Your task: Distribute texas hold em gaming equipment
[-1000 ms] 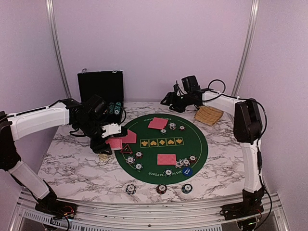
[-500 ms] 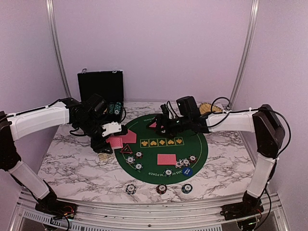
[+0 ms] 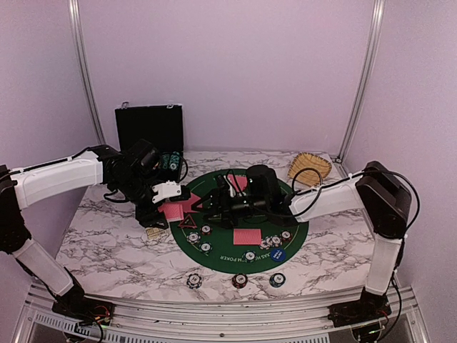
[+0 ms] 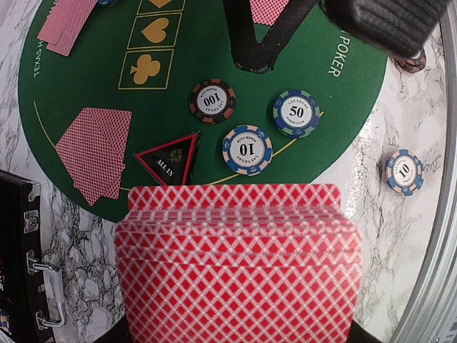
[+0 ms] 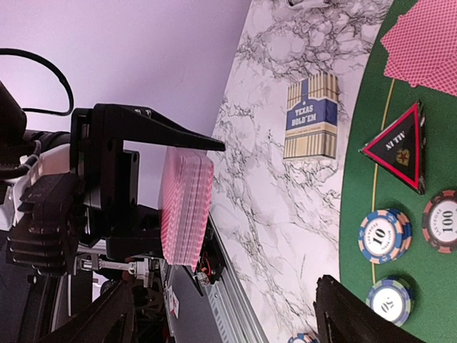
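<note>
- While striped-edge round chips [image 3: 239, 280] lie on veined marble [image 3: 114, 246] up front, round green felt mat [image 3: 223, 251] sits behind.
- Left gripper [image 3: 163, 207] clamped on lattice-backed red deck [image 4: 239, 264] at mat's left rim.
- Right gripper [image 3: 207, 209] jaws apart, empty, beside it.

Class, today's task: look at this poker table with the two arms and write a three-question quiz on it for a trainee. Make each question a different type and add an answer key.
1. True or false: the left pincer is shut on a deck of red-backed cards.
2. Multiple choice: the card box lies on A) the green mat, B) the marble table, C) the wicker basket.
3. Fill in: the right pincer, reaching toward the deck, has its jaws ____ with nothing between them.

Key: 1 true; 2 B; 3 open.
</note>
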{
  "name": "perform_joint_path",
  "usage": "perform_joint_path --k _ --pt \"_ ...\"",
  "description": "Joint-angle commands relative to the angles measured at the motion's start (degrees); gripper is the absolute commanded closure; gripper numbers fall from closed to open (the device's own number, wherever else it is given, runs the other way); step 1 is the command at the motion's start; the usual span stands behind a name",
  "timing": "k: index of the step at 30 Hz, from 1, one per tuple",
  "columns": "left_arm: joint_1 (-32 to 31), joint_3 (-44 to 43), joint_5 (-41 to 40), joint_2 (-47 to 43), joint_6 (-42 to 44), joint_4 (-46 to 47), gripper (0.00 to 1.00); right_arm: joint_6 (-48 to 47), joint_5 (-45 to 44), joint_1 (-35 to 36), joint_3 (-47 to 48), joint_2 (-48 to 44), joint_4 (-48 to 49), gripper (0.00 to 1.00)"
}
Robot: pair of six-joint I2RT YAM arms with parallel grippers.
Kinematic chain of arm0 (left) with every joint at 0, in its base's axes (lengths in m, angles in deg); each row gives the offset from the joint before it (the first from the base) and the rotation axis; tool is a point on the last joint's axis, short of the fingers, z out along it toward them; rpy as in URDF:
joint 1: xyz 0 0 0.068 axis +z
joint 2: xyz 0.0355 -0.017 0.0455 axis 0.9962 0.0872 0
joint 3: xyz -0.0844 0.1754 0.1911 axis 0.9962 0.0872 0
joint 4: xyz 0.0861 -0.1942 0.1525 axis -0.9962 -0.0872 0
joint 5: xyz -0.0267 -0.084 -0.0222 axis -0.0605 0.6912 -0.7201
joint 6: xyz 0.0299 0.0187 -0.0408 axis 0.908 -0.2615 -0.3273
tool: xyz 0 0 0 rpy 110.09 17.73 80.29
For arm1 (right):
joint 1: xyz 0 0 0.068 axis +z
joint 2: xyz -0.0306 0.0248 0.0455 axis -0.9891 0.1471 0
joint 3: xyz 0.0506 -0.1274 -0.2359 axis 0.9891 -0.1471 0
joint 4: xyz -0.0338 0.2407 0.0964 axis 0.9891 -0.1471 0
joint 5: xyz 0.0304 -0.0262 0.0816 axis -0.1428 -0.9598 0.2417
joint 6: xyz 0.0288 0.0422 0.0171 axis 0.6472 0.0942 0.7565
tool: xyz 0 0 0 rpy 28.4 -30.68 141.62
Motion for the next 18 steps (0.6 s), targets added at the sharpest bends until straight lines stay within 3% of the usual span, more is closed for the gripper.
perform_joint_path --k 1,18 --pt "-0.3 -1.9 2.0 -1.2 -0.6 -1.6 0.87 3.7 1.2 1.2 3.0 2.8 6.7 0.14" --pt "-1.3 -2.7 3.2 -0.2 -1.2 -1.5 0.87 7.9 3.2 2.9 7.9 8.9 11.3 0.14"
